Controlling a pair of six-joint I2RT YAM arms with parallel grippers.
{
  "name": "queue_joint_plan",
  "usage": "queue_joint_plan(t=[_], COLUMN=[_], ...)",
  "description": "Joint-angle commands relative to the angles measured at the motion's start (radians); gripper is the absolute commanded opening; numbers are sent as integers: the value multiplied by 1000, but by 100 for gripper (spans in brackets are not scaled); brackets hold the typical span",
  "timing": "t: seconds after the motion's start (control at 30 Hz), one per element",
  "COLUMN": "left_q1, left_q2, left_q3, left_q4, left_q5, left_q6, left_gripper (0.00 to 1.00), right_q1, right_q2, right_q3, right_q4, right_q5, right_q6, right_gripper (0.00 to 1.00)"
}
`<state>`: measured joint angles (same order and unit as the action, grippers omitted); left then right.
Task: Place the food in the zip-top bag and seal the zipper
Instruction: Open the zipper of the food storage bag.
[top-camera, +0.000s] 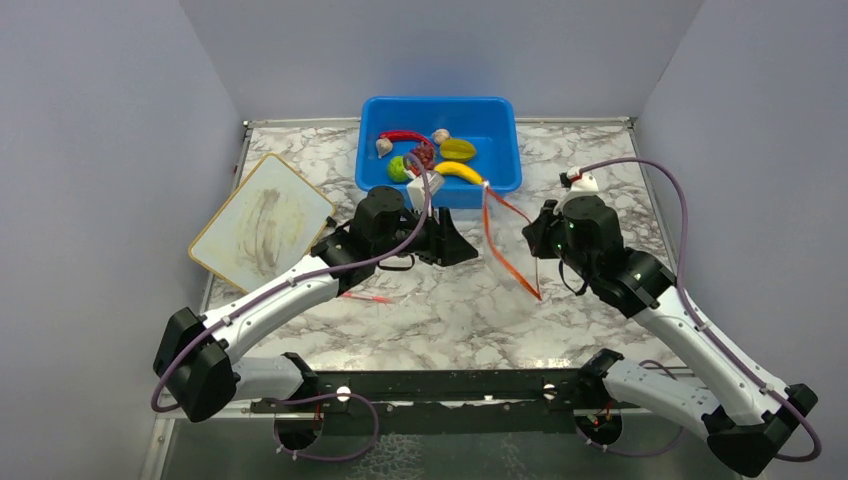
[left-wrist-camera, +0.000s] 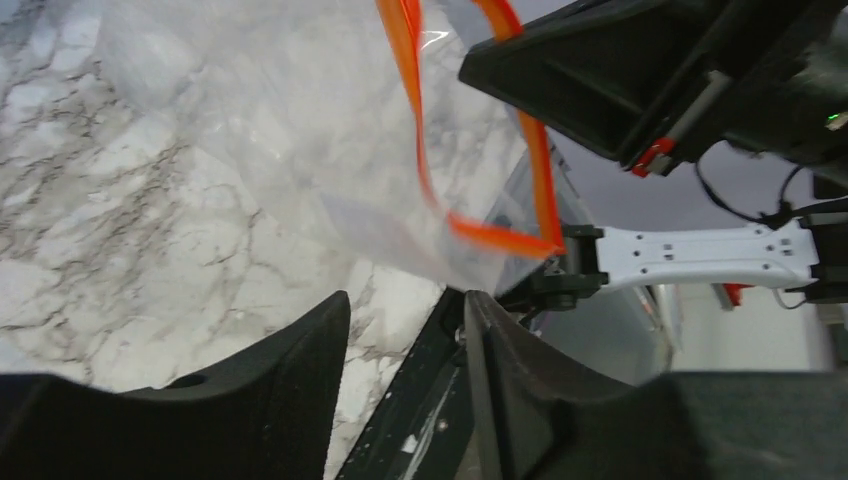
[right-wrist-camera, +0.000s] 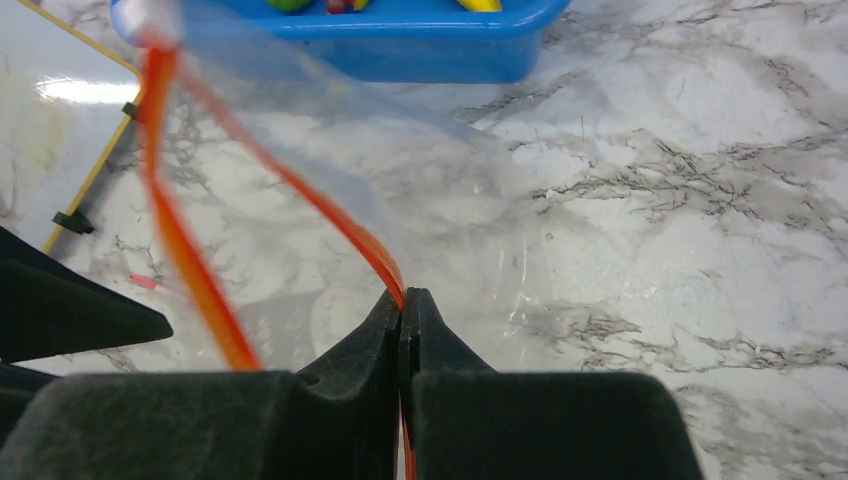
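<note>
Right gripper (right-wrist-camera: 405, 312) clamped on zipper (right-wrist-camera: 340, 225) of clear zip-top bag (top-camera: 512, 245), held mid-scene above marble tabletop (top-camera: 450, 310). Left gripper (left-wrist-camera: 400, 325) partly open, empty, beside bag. Food (top-camera: 458, 150) in blue tub (top-camera: 500, 115), far centre.

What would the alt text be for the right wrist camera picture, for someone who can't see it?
The right gripper, seen close up from behind, is shut on the orange-red zipper of a clear zip-top bag over a marble table. The bag's mouth hangs open, its two zipper strands apart, and a blue tub sits at the top edge.
</note>
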<state>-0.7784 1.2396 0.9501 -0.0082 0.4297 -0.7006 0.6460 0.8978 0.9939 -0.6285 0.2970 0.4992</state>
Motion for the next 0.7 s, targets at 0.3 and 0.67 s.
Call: queue_joint_plan(t=[0.3, 0.67], left_q1=[5, 12], left_q2=[10, 90], left_q3=[233, 350], left_q4=[-230, -300], left_q5=[-202, -414], left_q6=[160, 305], left_gripper=[80, 99], right_q1=[-5, -6], right_q2=[38, 221], right_q3=[147, 430], right_q4=[-171, -653], right_q5=[214, 649], right_q6=[-21, 131], right_gripper=[1, 1])
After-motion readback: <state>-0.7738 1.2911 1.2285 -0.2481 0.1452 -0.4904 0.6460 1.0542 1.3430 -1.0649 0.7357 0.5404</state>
